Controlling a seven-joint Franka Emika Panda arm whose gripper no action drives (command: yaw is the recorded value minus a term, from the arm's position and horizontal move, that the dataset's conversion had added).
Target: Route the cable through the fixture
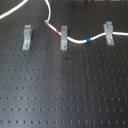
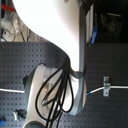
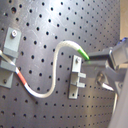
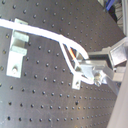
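Cable (image 3: 52,67) (green band partway along) apparently pinched in the jaws beside a fixture (image 3: 76,76).

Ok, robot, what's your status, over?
Gripper shut on the cable at its green band. Cable sits in two fixtures; the fixture on the first exterior view's left empty. Nothing blocking it.

- A black perforated board (image 1: 65,95) with a regular grid of small holes fills the first exterior view and lies under everything in the other views.
- Dim, blurred clutter (image 2: 12,27) sits beyond the board at the second exterior view's top left.
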